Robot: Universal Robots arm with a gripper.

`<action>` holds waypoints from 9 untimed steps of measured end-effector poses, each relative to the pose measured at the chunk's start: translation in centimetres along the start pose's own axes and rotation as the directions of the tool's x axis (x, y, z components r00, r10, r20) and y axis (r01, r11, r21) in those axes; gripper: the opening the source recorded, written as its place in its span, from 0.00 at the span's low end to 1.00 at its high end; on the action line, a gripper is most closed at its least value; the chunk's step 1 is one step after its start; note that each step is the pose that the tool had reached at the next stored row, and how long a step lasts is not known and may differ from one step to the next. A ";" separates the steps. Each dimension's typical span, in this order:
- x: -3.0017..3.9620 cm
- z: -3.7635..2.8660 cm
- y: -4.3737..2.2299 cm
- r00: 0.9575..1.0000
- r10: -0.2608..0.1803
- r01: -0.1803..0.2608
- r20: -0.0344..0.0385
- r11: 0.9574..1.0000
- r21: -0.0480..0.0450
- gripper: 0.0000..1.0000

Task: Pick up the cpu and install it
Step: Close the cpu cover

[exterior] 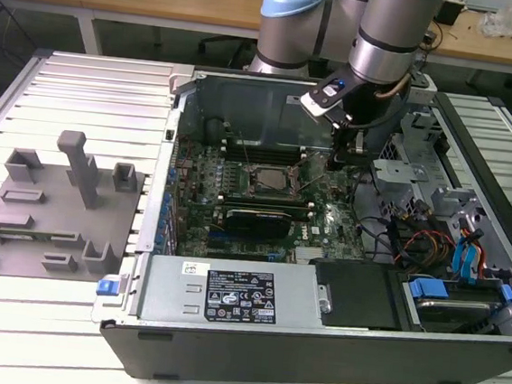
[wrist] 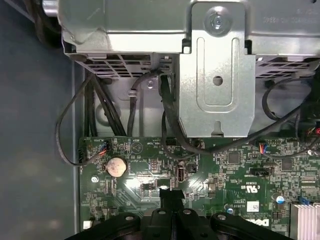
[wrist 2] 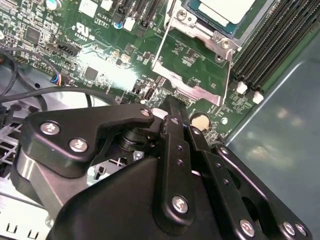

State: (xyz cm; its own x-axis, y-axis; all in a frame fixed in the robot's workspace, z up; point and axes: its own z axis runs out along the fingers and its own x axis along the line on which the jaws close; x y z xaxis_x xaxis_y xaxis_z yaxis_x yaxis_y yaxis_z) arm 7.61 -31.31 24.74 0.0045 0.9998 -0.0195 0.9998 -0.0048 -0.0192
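Gripper linkage sits closest in both wrist views, black arms and screws. 2 fingers pressed together, no gap that I can make out, nothing held between them.

Tip sits low over the board, just beside the near corner of the socket frame and close to the coin cell. First wrist view puts the tip over bare board, coin cell off to 1 side, black cables draped from the drive cage beyond.

Cpu: pale silver top, lying inside the socket at the edge of the second wrist view. Looks flat, but I see only 1 corner, so I can't confirm the seating. Frame looks open around it, thin lever wire standing clear.

Exterior view: arm reaches into the open case, gripper on the exterior view's right of the socket. Grey tray sits well apart on the exterior view's left.

My read: placing is done, I'm in the seating and securing part. To do it well:
- move slow, small steps
- keep the closed tip off the chip top
- push only on frame or lever, never on board parts
- mind the coin cell and the memory slots alongside
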 end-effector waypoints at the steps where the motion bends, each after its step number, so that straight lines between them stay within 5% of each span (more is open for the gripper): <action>1: 0.00 0.00 0.00 1.000 0.000 0.000 0.000 1.000 0.000 0.11; 9: 0.15 0.05 -1.66 1.000 0.000 0.000 -0.004 1.000 -0.001 0.11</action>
State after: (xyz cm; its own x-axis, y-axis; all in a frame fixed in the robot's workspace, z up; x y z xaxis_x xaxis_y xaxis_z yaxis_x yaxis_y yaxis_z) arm 5.96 -31.15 24.72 0.0045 0.9999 -0.0156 0.9998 -0.0048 -0.0185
